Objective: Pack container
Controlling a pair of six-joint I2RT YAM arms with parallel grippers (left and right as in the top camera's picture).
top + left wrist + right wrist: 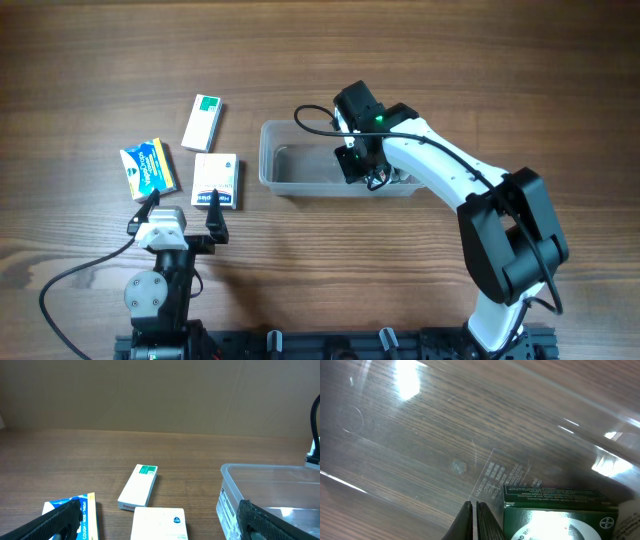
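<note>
The clear plastic container (300, 165) lies at the table's middle; its left end shows in the left wrist view as the container (260, 495). My right gripper (368, 178) reaches down into its right half. Seen from the right wrist, the right gripper (474, 515) is shut with nothing between its fingers, just above the clear floor (420, 435). A dark green box (555, 515) lies inside, right beside the fingers. My left gripper (182, 215) is open, just in front of a white box (216, 181). That white box (159, 522) lies just beyond the tips of the spread left fingers (55, 522).
Left of the container lie a white and green box (202, 122) and a blue and yellow box (148, 168). Both appear from the left wrist: the white and green box (138, 486) farther off, the blue box (82, 515) by the left finger.
</note>
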